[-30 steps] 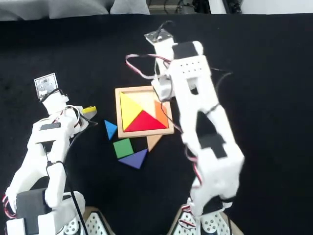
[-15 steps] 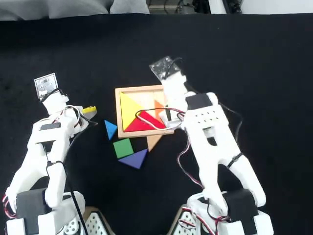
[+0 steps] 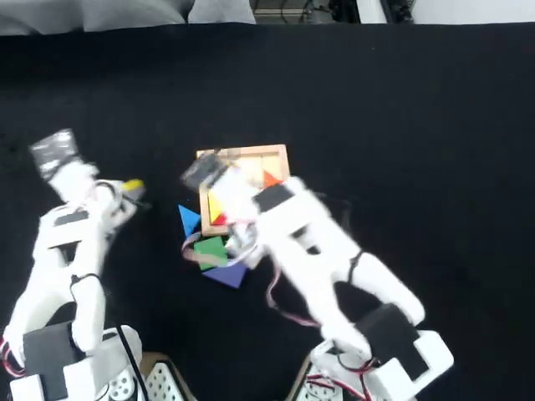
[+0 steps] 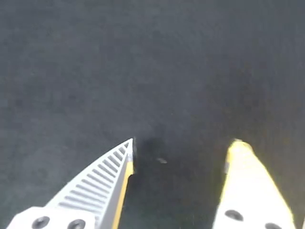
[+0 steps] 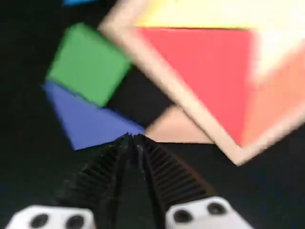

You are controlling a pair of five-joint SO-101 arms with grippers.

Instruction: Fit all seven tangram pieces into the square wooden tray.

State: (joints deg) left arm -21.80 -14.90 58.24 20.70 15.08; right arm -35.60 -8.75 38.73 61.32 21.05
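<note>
The square wooden tray (image 3: 244,152) (image 5: 157,69) holds a yellow piece (image 3: 215,205) (image 5: 190,14), a red triangle (image 3: 221,220) (image 5: 200,71) and an orange piece (image 3: 272,178) (image 5: 276,105). Outside its near-left corner lie a small blue triangle (image 3: 189,220), a green square (image 3: 211,249) (image 5: 88,64), a dark blue triangle (image 3: 224,274) (image 5: 90,121) and a tan triangle (image 5: 176,129). My right gripper (image 5: 133,138) is shut and empty, its tip above where the dark blue and tan triangles meet. The right arm (image 3: 292,225) covers part of the tray. My left gripper (image 4: 183,148) (image 3: 134,190) is open over bare cloth, left of the pieces.
Black cloth covers the table. Both arm bases (image 3: 368,368) stand at the near edge. Open cloth lies right of the tray and along the far side.
The right arm swung from the tray's far right side across to its near-left corner, above the loose pieces. The left arm shifted slightly left.
</note>
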